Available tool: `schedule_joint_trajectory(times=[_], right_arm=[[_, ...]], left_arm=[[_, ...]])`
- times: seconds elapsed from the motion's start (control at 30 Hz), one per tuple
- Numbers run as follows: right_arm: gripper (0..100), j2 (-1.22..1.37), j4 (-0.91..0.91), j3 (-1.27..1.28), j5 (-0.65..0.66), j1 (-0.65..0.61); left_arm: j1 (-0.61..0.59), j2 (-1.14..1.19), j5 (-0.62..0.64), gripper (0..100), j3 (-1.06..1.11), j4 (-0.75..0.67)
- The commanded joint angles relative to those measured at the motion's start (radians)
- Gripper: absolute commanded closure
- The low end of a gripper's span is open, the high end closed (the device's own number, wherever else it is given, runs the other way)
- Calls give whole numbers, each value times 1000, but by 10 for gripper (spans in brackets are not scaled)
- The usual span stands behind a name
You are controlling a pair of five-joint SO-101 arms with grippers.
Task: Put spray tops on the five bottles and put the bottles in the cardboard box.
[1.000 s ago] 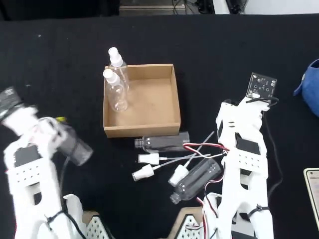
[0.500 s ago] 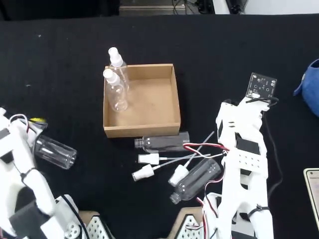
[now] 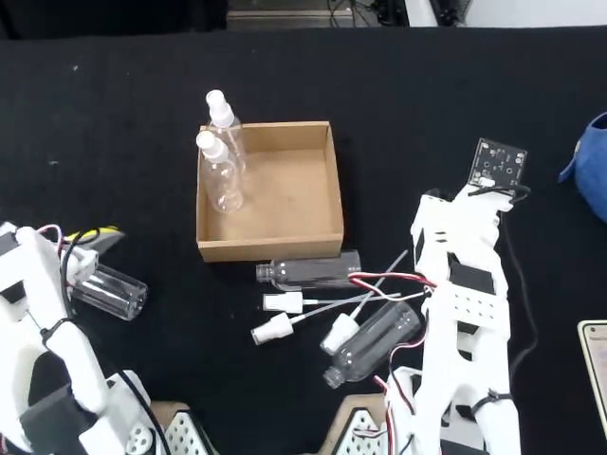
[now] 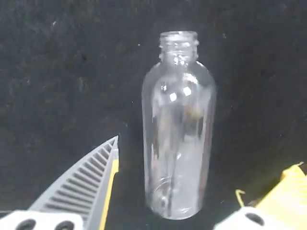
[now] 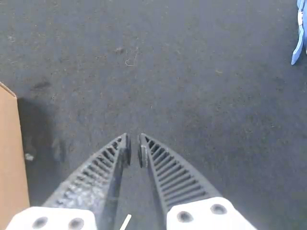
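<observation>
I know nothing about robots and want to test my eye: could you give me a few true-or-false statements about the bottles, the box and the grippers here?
Two capped bottles are in the cardboard box. True.
The bottle at the left gripper wears a spray top. False: its neck is bare.
The right gripper grips a spray top. False: it is shut on nothing.
Three loose spray tops lie on the table outside the box. True.
</observation>
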Motion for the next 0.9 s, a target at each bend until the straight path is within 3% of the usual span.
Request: schedule_joint_trajectory(times=[0.0, 0.17, 0.67, 0.77, 0.87], right_arm=[[987, -21, -21, -2, 0, 14], [987, -21, -20, -2, 0, 14], [987, -21, -20, -2, 0, 17], [987, -21, -21, -2, 0, 18], [987, -21, -21, -2, 0, 18]], left_arm=[[19, -8, 72, 643, -1, -80], [2, 54, 78, 643, 16, -183], [-42, 302, 58, 647, -113, -204], [-42, 313, 3, 741, -119, -209], [-51, 292, -61, 945, -143, -206]])
